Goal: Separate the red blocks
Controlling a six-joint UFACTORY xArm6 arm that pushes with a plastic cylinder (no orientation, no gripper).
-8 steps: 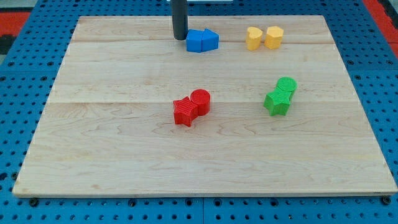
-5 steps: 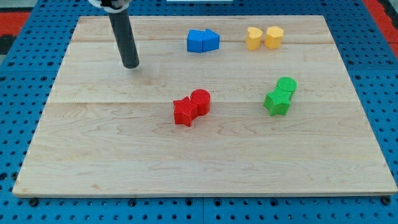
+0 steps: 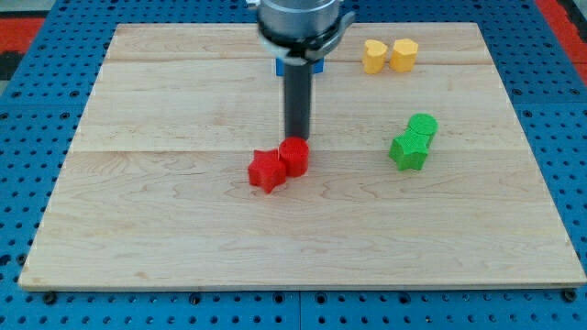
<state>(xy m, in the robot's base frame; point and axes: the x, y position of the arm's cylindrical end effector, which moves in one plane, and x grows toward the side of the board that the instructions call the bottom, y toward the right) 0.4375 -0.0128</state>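
Two red blocks [image 3: 278, 163] touch; my tip [image 3: 296, 137] seemingly meets the upper one.

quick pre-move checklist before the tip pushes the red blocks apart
1. My tip at the red pair: ok, it sits just above the red cylinder toward the view's top.
2. Red blocks apart: not ok, the red star block and the cylinder touch.
3. Tip lined up with the seam between them: not ok, it is over the cylinder.
4. Green blocks away from the push path: ok, well toward the view's right.
5. Blue blocks: cannot tell, mostly hidden behind the arm.
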